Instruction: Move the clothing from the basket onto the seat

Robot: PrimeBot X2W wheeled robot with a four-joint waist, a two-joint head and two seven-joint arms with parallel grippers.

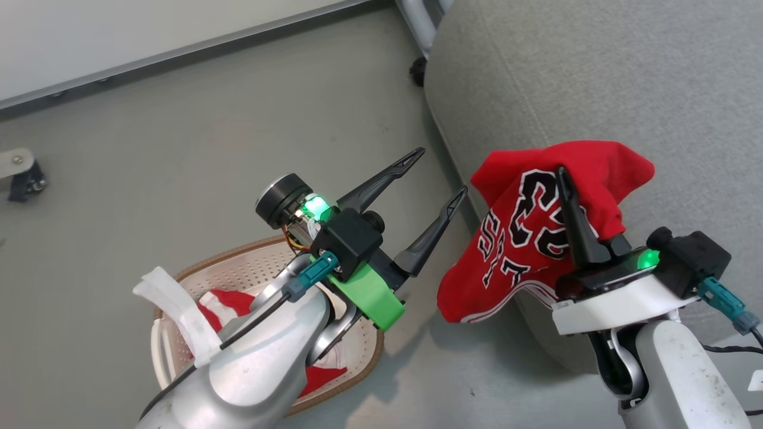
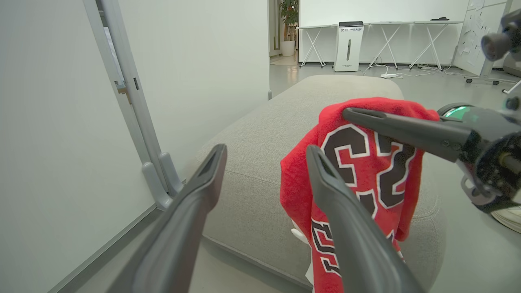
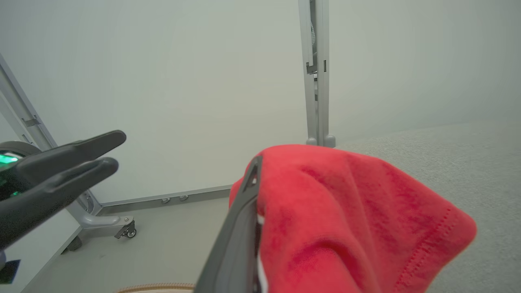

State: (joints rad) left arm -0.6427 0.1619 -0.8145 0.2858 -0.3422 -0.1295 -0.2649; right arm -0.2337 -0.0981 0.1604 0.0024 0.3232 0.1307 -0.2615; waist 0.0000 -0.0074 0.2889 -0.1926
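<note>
My right gripper [image 1: 565, 179] is shut on the red jersey [image 1: 524, 238] with the number 23. The jersey hangs draped over its fingers at the near edge of the grey seat [image 1: 596, 71], partly over the floor. In the right wrist view the jersey [image 3: 346, 211] covers one finger of that gripper [image 3: 264, 179]. My left gripper [image 1: 440, 174] stands open and holds nothing, left of the jersey and above the basket [image 1: 238, 262]. The red and white striped piece [image 1: 226, 304] lies inside the basket, partly hidden by my left arm. In the left wrist view the open left gripper [image 2: 266, 156] faces the jersey [image 2: 366, 162] and the seat [image 2: 252, 142].
White partition panels on grey metal frames stand behind the seat, with a frame post [image 3: 315, 81] and caster feet [image 1: 24, 179] on the grey floor. Folding tables and a white appliance [image 2: 349, 44] stand far off. A strip of the basket's rim [image 3: 158, 288] lies below my left arm.
</note>
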